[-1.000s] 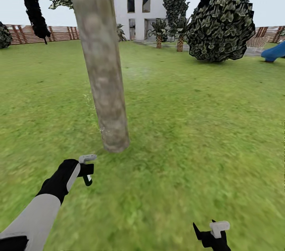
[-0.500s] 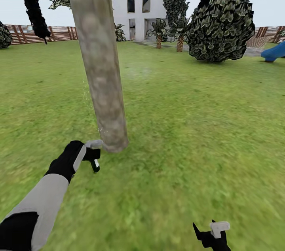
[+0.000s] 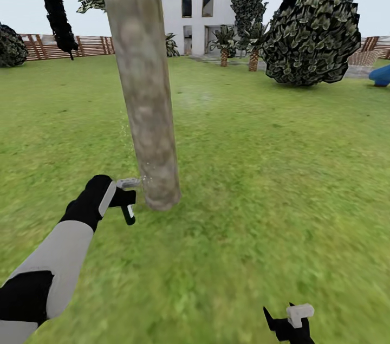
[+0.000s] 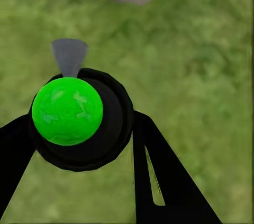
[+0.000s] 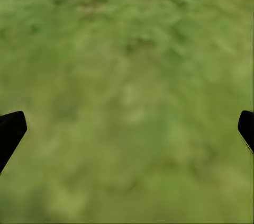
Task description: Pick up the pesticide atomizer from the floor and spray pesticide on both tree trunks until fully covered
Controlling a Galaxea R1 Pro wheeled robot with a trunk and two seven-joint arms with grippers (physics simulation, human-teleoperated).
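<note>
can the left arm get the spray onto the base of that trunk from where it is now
Probably yes. The left tool holds the atomizer right beside the tree trunk, near its foot, with only grass between. Whitish specks already hang by the bark.

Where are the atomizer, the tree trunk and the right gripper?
pesticide atomizer (image 4: 67,110): left wrist view, on its green cap.
tree trunk (image 3: 146,95): head view, mid-height on the bark.
right gripper (image 3: 288,324): head view, between its fingertips at the bottom edge.
</note>
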